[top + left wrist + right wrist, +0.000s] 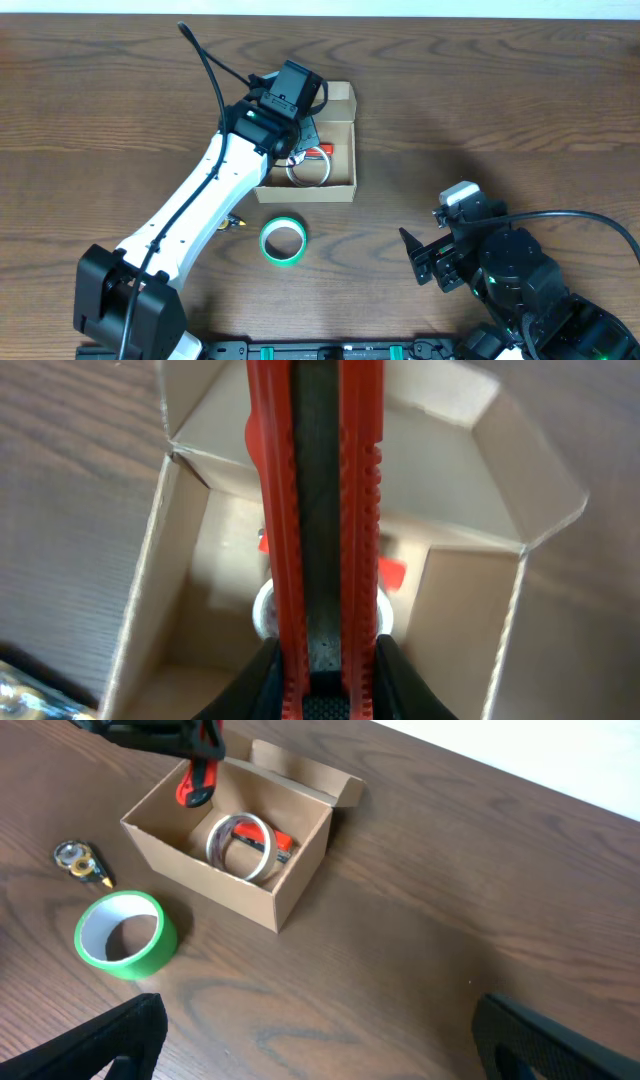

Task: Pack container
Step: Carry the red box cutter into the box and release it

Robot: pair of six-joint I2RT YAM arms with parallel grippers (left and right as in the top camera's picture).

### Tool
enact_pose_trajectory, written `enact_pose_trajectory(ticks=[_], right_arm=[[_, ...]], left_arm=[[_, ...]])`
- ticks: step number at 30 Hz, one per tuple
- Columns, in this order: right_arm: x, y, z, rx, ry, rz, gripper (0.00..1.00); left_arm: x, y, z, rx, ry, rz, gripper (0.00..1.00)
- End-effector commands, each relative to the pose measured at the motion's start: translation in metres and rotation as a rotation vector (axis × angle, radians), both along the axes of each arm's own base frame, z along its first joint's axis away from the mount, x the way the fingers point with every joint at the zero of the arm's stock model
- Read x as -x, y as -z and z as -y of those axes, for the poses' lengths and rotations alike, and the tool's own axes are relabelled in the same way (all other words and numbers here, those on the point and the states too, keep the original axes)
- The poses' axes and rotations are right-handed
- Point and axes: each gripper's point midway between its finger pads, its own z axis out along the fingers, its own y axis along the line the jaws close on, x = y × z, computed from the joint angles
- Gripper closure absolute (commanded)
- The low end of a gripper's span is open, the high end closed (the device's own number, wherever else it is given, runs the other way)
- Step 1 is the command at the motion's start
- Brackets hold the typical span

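Cardboard container (195, 875), tape roll (213, 844) inside, cutter (270, 510) above.

The desk (520, 110) is dark brown with streaky wood grain. The box (305, 193) is plain tan cardboard, unmarked. The knife (320, 510) is bright red with a dark grey strip down its middle — the left pincer (325, 670) on it is black. In the box: a clear, silvery ring (238, 845) and a red-orange piece (283, 843). At the box's 6 o'clock the tape roll (283, 241) is green with a white core. The left arm (190, 210) is white, the right arm (520, 275) black.
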Motion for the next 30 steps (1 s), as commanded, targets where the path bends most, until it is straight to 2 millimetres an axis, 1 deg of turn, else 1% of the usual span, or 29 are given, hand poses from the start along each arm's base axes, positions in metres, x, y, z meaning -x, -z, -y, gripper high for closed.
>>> enact_pose_trajectory(ticks=[1,6,9,13,15,16,20,23,30], right_arm=[[-0.001,0.001,0.001,-0.002,0.009,-0.003,0.01],[-0.001,0.001,0.001,-0.003,0.009,-0.003,0.01],[-0.001,0.001,0.001,-0.002,0.009,-0.003,0.01],[-0.001,0.001,0.001,-0.002,0.009,-0.003,0.01],[-0.001,0.001,0.001,-0.002,0.009,-0.003,0.01],[-0.001,0.001,0.001,-0.002,0.009,-0.003,0.01],[-0.001,0.001,0.001,-0.002,0.009,-0.003,0.01],[-0.001,0.001,0.001,-0.002,0.009,-0.003,0.01],[-0.001,0.001,0.001,-0.002,0.009,-0.003,0.01]], left_arm=[[-0.010,0.001,-0.005,0.068,-0.239,-0.001,0.77],[-0.011,0.008,-0.002,0.161,-0.420,-0.038,0.77],[-0.010,0.016,0.001,0.201,-0.499,-0.066,0.76],[-0.011,0.031,0.014,0.237,-0.553,-0.095,0.77],[-0.011,0.037,0.021,0.258,-0.582,-0.105,0.74],[-0.010,0.041,0.024,0.271,-0.605,-0.114,0.74],[-0.008,0.053,0.029,0.327,-0.731,-0.155,0.74],[-0.007,0.057,0.031,0.367,-0.808,-0.177,0.78],[-0.006,0.058,0.031,0.422,-0.905,-0.195,0.77]])
